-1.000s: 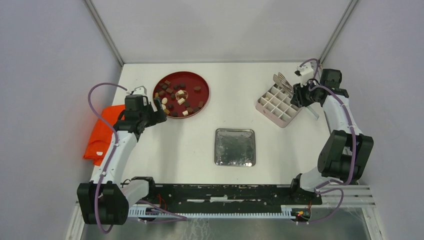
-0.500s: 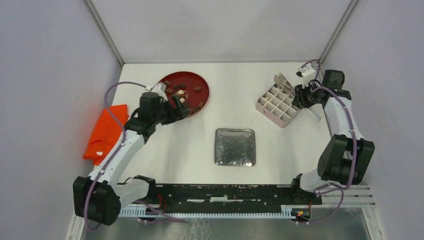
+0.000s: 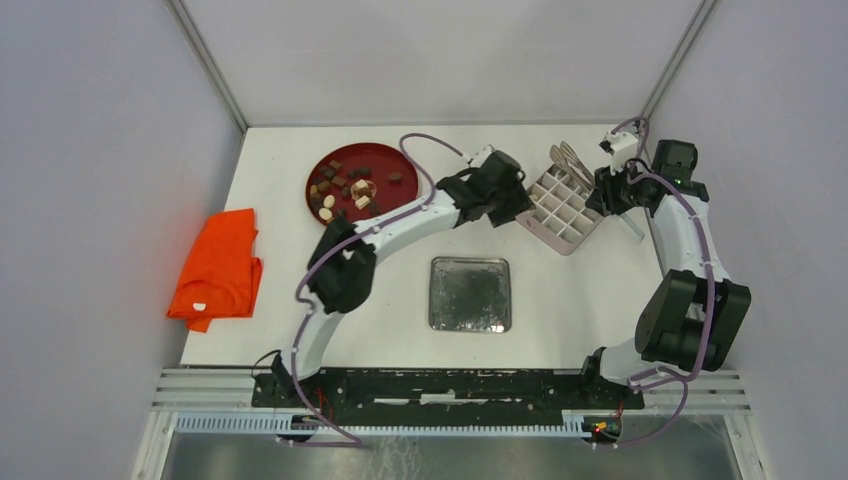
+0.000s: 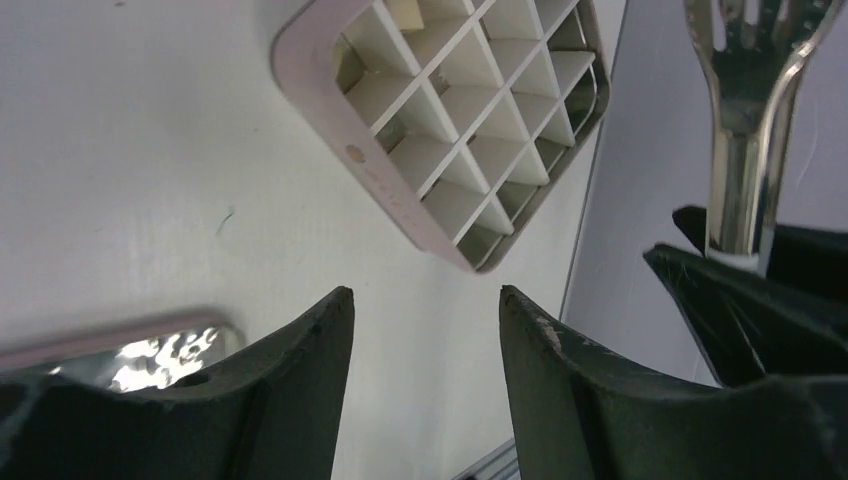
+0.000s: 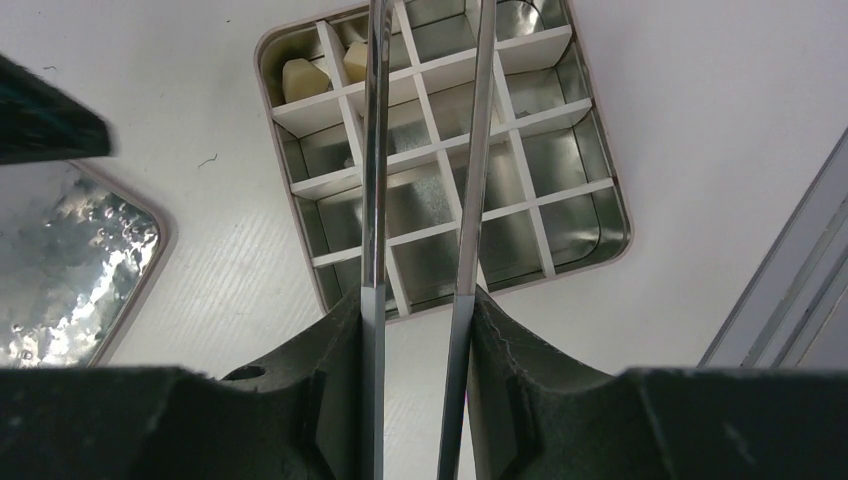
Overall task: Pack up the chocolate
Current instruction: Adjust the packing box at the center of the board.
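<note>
**Worktop, near edge to far edge**

- **Metal tray.** Lies flat at mid-worktop, nearest the arms. Nothing of the task is on it.
- **Orange cloth.** Crumpled at the left edge and well apart from the work.
- **Left claw.** Reaches across toward the right edge and hovers just beside the grid box. Its jaws are partly apart, with bare worktop showing between them, so it holds nothing.
- **Grid box.** Pale pink, toward the far right corner. Most compartments are bare.
- **Two cream pieces.** Lie in neighbouring corner cells of the box.
- **Right claw.** Clamped on a pair of metal tongs, whose two arms run out above the box. No piece shows between them.
- **Chocolate.** The main stock of dark, light brown and cream pieces is loose on the red plate, toward the far left corner and well apart from the box.

**Handling note (judgement).**
- Packing has barely begun.
- The step in hand looks like work at the box itself.
- The two claws are crowded there, so only one should work over the grid at a time.
- Put each piece low into an unfilled cell before letting go, one piece to a cell.
- Come at the cell from above and do not touch the rim, since a nudge would slide the light box.
- Grip the pieces gently, as they probably mark easily.
</note>
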Controlling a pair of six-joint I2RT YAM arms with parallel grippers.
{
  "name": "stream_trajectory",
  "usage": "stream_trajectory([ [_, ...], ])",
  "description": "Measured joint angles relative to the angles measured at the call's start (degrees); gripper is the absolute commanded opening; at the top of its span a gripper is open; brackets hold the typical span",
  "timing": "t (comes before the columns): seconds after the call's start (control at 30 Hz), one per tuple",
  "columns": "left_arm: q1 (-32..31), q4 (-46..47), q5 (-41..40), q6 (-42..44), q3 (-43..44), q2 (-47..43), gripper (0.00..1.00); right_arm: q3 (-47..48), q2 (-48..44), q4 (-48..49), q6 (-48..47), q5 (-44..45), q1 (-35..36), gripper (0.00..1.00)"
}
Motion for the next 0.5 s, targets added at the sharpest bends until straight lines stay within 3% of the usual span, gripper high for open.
stream_trajectory([
  [0.07,-1.4,-5.4,-2.1,-3.0,11.5,8.6,0.58,0.0,0.0,0.1,0.0,-0.7,-0.7,0.00],
  [0.17,-2.8,-10.6,-3.9,-6.8,19.1,15.5,0.56,0.0,0.0,0.2,0.0,-1.9,-1.9,0.00],
  [0.5,-3.1,-15.4,-6.1,-11.4,22.7,20.9,0.59,0.0,0.0,0.5,-0.6,-5.0,-3.6,0.00],
])
